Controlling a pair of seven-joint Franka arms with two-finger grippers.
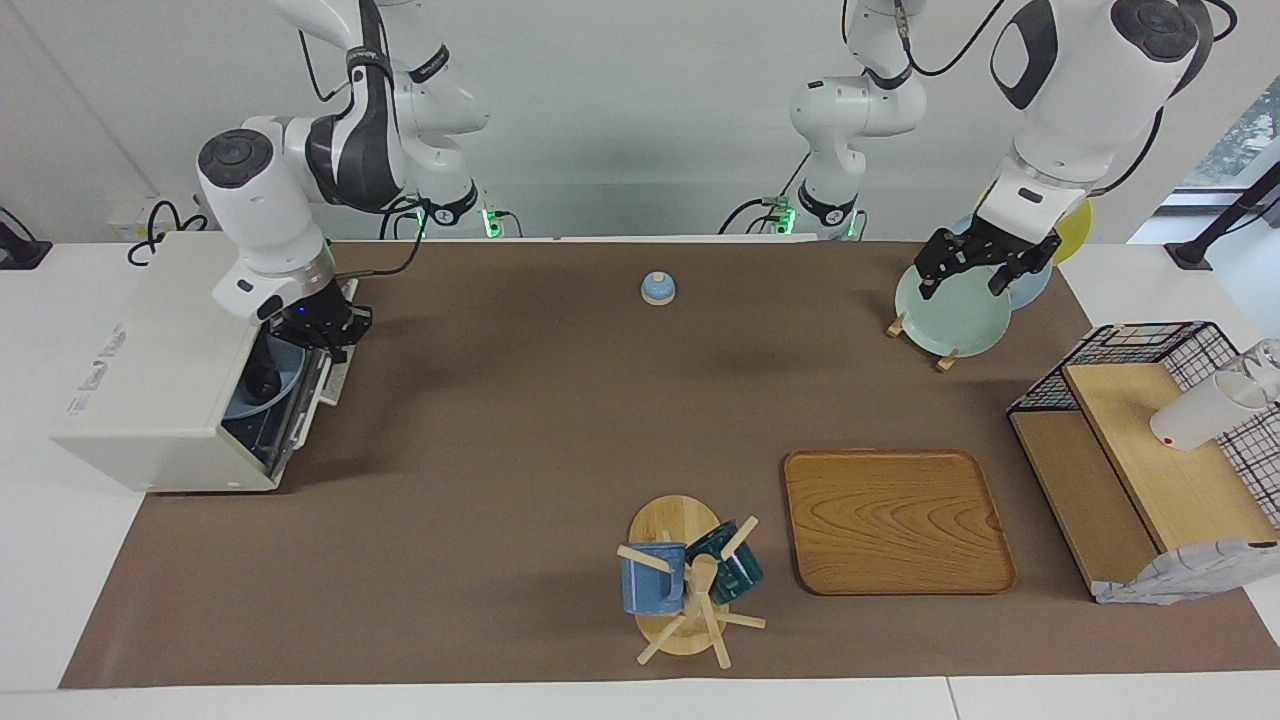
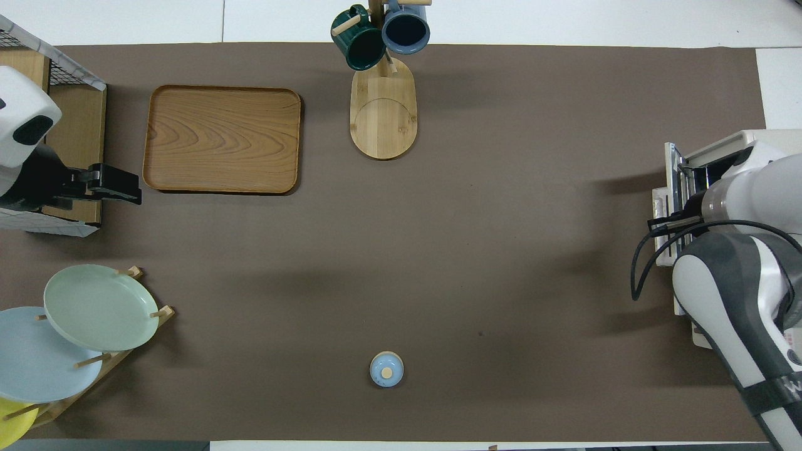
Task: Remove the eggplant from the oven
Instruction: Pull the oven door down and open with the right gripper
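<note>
One step of the job looks about half done, and the big part is left. The eggplant (image 1: 264, 380) is inside the oven (image 1: 150, 380). It shows only as a small dark lump on a blue dish (image 1: 243, 402), just inside the oven's open front. It is not out yet.

The oven door (image 1: 305, 400) hangs part way open and leans out from the top. I think it has to come down more. Then a pincer can go in, grab the eggplant and lift it out onto the table (image 1: 520, 420).

So little of the eggplant shows that I cannot tell which way its long side runs. I cannot see its green end either, so I cannot say where it points.

The right pincer (image 1: 326, 334) is at the top edge of the oven door, where the handle is. Its fingers are squeezed tight together on that edge, so it looks like it holds the door. From above, the right arm hides most of the oven.

The left pincer (image 1: 962, 280) is well apart from the oven, toward the left arm's end of the table. It hangs over the edge of the wooden shelf box. It is wide open, holds nothing, and waits.
</note>
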